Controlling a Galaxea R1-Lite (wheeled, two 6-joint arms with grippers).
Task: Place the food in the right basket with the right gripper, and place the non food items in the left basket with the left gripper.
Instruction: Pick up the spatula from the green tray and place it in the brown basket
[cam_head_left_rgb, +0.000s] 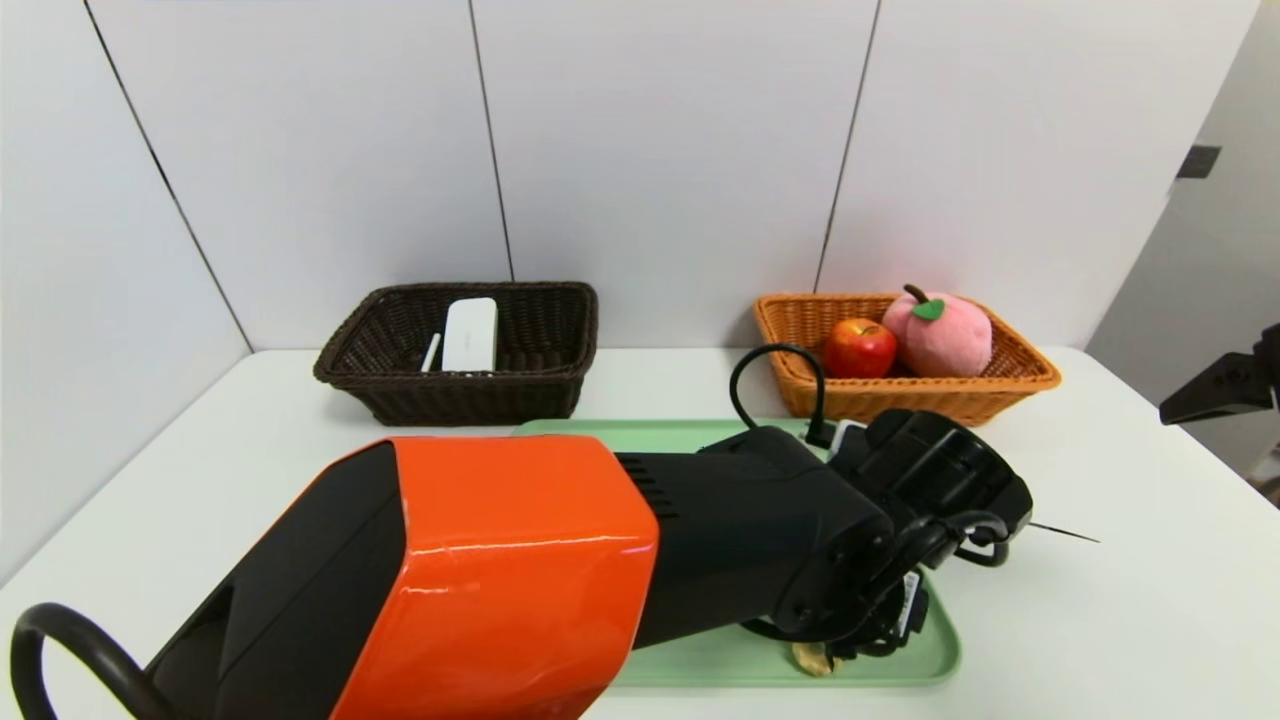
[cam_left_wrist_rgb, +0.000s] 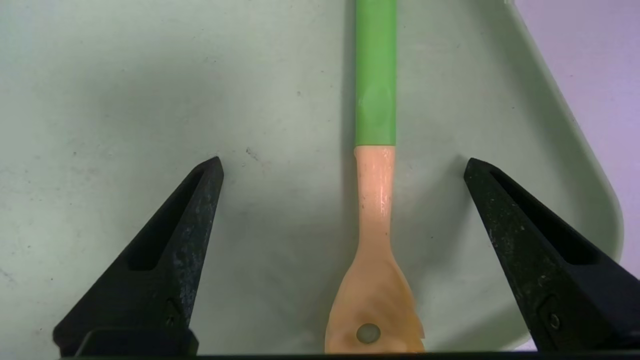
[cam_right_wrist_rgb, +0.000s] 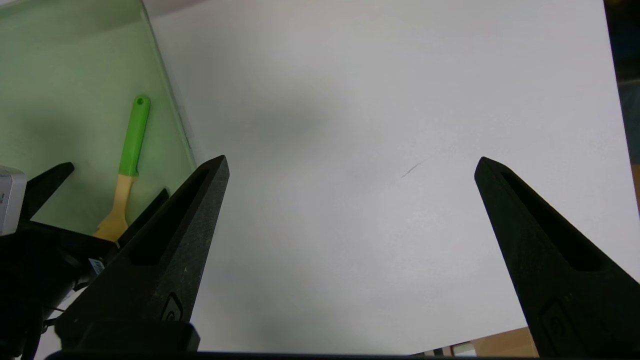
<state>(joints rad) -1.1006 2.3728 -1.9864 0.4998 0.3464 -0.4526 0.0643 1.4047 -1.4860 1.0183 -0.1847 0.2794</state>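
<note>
Item 1: wooden utensil with green handle (cam_left_wrist_rgb: 376, 200), lying on the green rectangular tray (cam_left_wrist_rgb: 590, 150) near its right edge. Left gripper (cam_left_wrist_rgb: 344, 165): above it, fingers wide apart, nothing held. Risk: if we close off-centre or too high, the slim shaft may roll or slip; too low, our fingertips may scrape the tray.

Item 2: right gripper (cam_right_wrist_rgb: 352, 167), spread and empty, over the desk's right side. Risk: our 2 arms could knock if both move.

Wrist views look down; both share spatula (cam_left_wrist_rgb: 375, 200).
</note>
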